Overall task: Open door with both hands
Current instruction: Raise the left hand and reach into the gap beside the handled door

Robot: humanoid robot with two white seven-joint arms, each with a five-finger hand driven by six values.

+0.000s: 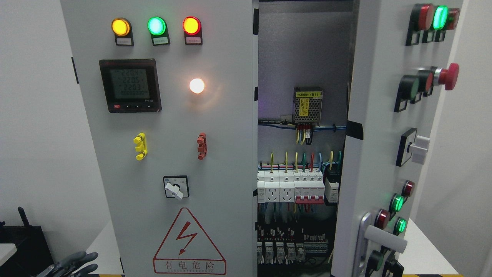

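Dark grey rubbery fingers [78,261] on the left hand [69,265], smooth and rounded, with a paler metal part beside them

The grey electrical cabinet [161,154] stands on a white table [426,250], whose bare top shows at the lower right beside the open right door [384,154] and again at the lower left [105,250] beside the closed left door [215,127].
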